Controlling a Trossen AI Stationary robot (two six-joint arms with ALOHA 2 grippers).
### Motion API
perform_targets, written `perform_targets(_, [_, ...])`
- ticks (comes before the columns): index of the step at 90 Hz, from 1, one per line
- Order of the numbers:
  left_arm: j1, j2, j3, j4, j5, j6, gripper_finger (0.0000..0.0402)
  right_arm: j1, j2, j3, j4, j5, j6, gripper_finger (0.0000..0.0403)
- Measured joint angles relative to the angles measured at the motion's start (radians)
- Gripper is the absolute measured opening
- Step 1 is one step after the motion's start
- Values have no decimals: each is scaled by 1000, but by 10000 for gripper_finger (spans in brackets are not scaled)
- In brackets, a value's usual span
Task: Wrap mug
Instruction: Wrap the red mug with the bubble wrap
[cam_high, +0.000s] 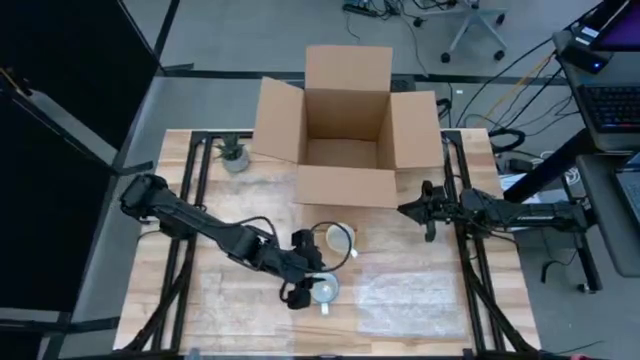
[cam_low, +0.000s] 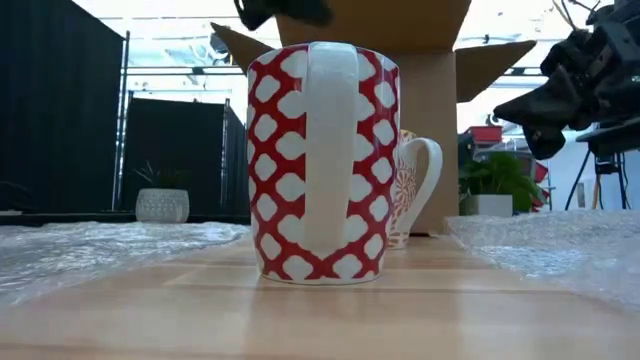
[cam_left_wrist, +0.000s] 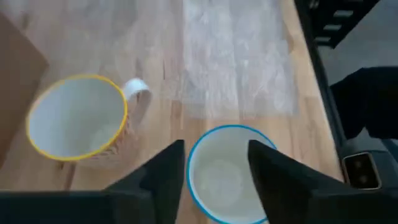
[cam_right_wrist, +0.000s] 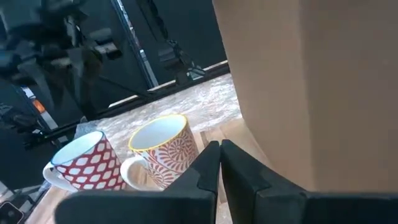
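A red-and-white patterned mug with a blue rim (cam_low: 320, 160) stands upright on its base on the wooden table, near the front middle (cam_high: 324, 290). My left gripper (cam_left_wrist: 216, 146) hovers open just above it (cam_high: 305, 278), one finger to each side of the rim, touching nothing. A second mug with a yellow rim (cam_high: 338, 238) stands upright just behind it (cam_left_wrist: 78, 118). My right gripper (cam_high: 405, 209) waits shut in the air at the right, beside the cardboard box's front wall (cam_right_wrist: 219, 149). A sheet of bubble wrap (cam_high: 410, 295) lies flat to the right of the mugs.
An open cardboard box (cam_high: 345, 130) stands at the far middle of the table. Another bubble wrap sheet (cam_high: 235, 300) lies at the front left. A small potted plant (cam_high: 233, 155) stands at the far left. Dark rails (cam_high: 470, 270) run along both table sides.
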Motion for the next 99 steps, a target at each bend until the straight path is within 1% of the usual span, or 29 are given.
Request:
perform_targets(16, [2, 69, 0, -16, 0, -16, 195, 0, 0, 0, 0, 0, -14, 0])
perform_targets(31, [33, 134, 0, -34, 1, -17, 195, 0, 2, 0, 0, 0, -13, 0])
perform_targets(45, [60, 148, 0, -48, 9, -42, 195, 0, 2, 0, 0, 0, -11, 0])
perform_targets(52, [69, 148, 0, -59, 36, -42, 192, 0, 2, 0, 0, 0, -12, 0])
perform_targets(60, [77, 149, 0, -62, 88, -41, 179, 0, 2, 0, 0, 0, -14, 0])
perform_targets(71, [84, 149, 0, -62, 152, -36, 144, 0, 2, 0, 0, 1, -24, 0])
perform_targets(83, [87, 167, 0, -46, 158, -41, 112, 0, 2, 0, 0, 7, -41, 0])
perform_targets(96, [96, 225, 0, -40, 167, -34, 96, 0, 3, 0, 1, 7, -41, 0])
perform_targets(99, [100, 235, 0, -42, 182, -38, 92, 0, 4, 0, 0, 7, -41, 0])
